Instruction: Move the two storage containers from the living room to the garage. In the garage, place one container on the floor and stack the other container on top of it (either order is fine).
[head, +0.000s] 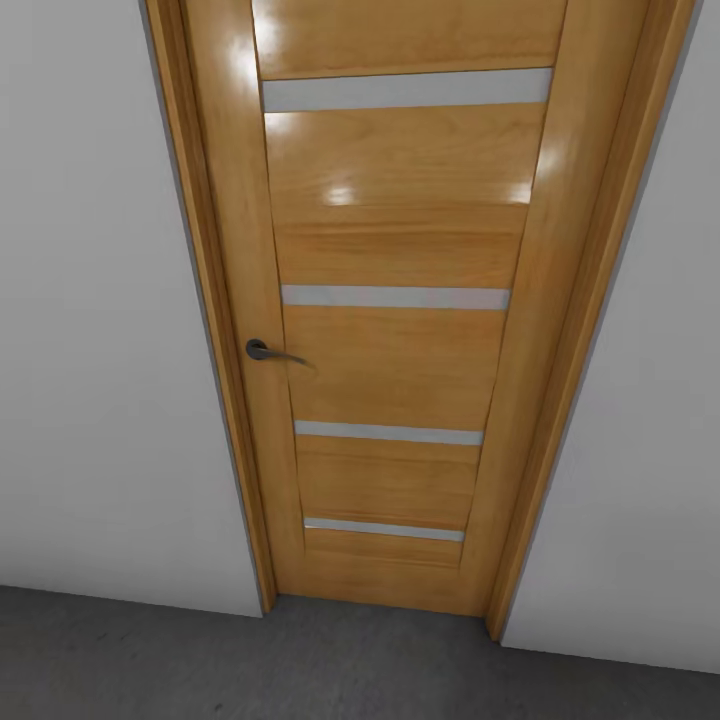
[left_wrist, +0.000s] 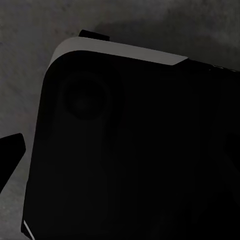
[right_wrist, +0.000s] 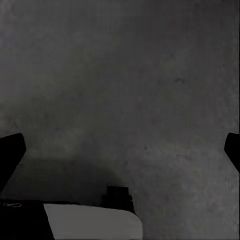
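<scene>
The two storage containers are out of view. I face a closed wooden door (head: 400, 350) set in a pale grey wall (head: 90, 350), with the garage's dark grey floor (head: 350, 665) at its foot. In the right wrist view my right gripper (right_wrist: 120, 150) hangs open over bare floor (right_wrist: 130, 90), its dark fingertips (right_wrist: 11, 150) far apart and nothing between them. In the left wrist view one fingertip (left_wrist: 11, 152) of my left gripper (left_wrist: 120, 150) shows at the frame's edge, spread wide. The other is lost against my black base (left_wrist: 135, 150).
The door has a dark lever handle (head: 262, 350) on its left side and several pale horizontal strips. Its wooden frame (head: 590, 330) runs down to the floor. A grey-edged corner of my base (right_wrist: 90, 222) lies under the right gripper.
</scene>
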